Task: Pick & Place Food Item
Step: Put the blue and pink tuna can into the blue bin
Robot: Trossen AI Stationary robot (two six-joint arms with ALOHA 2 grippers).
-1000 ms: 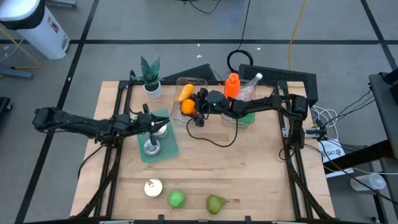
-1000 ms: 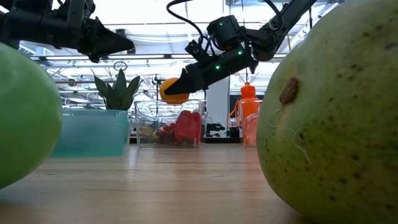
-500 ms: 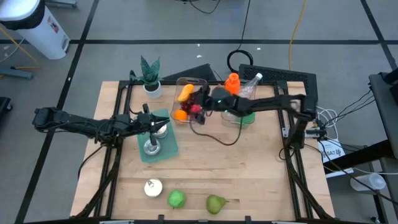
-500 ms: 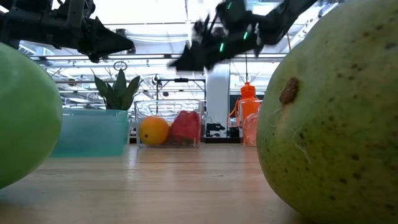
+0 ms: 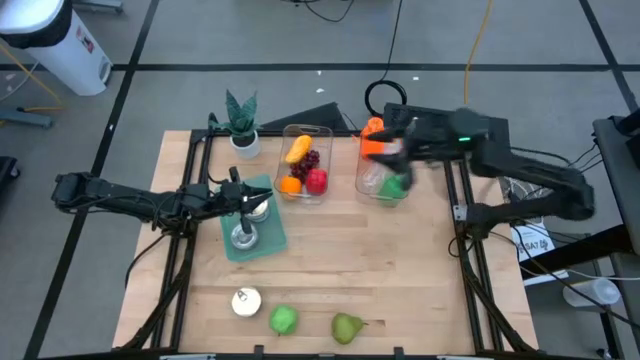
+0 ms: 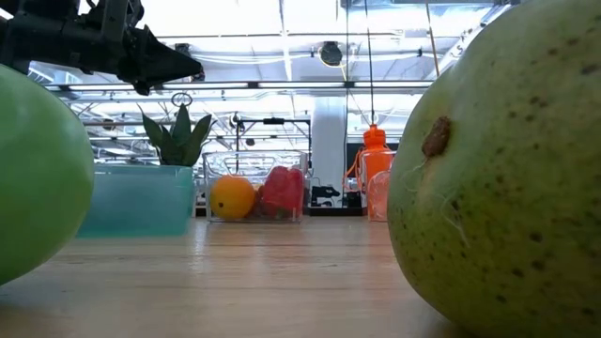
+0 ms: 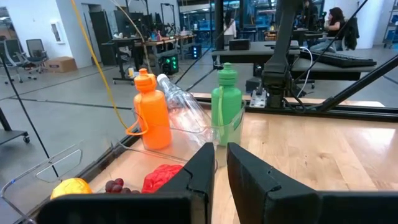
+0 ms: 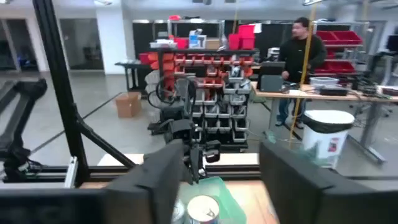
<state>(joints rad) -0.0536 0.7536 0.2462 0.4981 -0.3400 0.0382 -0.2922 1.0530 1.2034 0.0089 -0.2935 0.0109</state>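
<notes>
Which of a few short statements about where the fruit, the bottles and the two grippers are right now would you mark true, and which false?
1. The orange lies in the clear container. True.
2. The right gripper holds the orange. False: it holds nothing, open, near the bottles.
3. The pear sits in the clear container. False: it lies on the table near the front edge, beside the green apple.
4. The left gripper is over the teal tray. True.
5. The orange bottle lies flat. False: it stands upright beside the green bottle.
</notes>
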